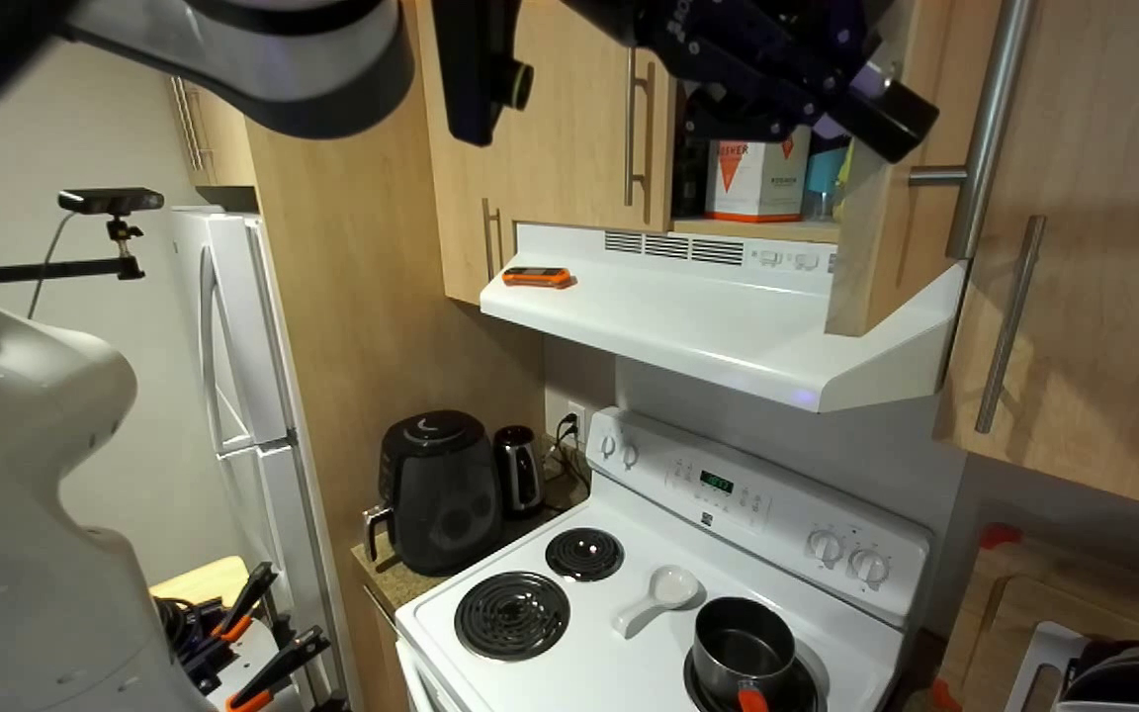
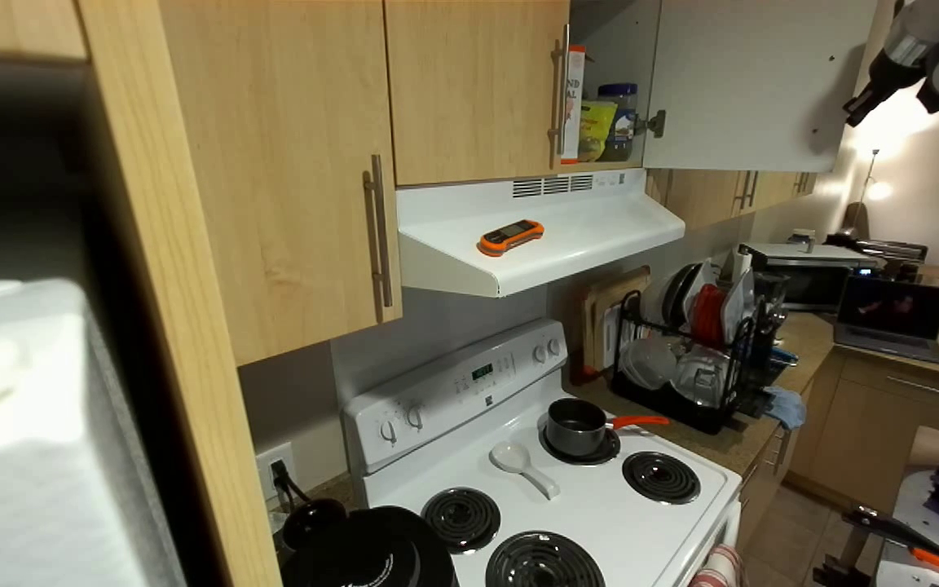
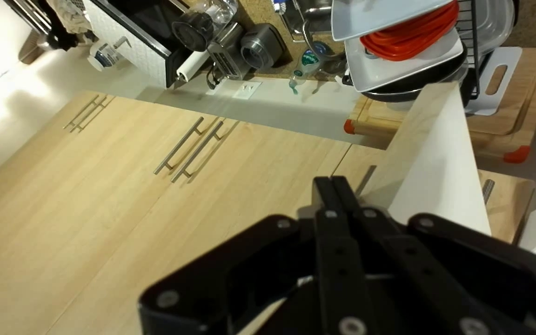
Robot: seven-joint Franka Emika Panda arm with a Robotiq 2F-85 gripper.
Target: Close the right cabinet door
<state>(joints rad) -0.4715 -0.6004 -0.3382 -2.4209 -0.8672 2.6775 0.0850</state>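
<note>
kitchen stove (image 2: 604,507) (pot (image 2: 575,436) on burner (image 2: 611,447)) under hood (image 2: 592,230); right cabinet door (image 2: 755,81) open

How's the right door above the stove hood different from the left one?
The right cabinet door is open; the left cabinet door is shut. In an exterior view, the right cabinet door shows its pale inside, while the left cabinet door shows its wood front. Both have light wood fronts and silver bar handles.

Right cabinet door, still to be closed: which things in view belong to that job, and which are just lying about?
Part of the job:
right cabinet door, standing open
its silver bar handle
gripper, jaws together

Just lying about:
orange-edged gadget on the range hood
pot
white spoon-shaped rest
black air fryer
</note>
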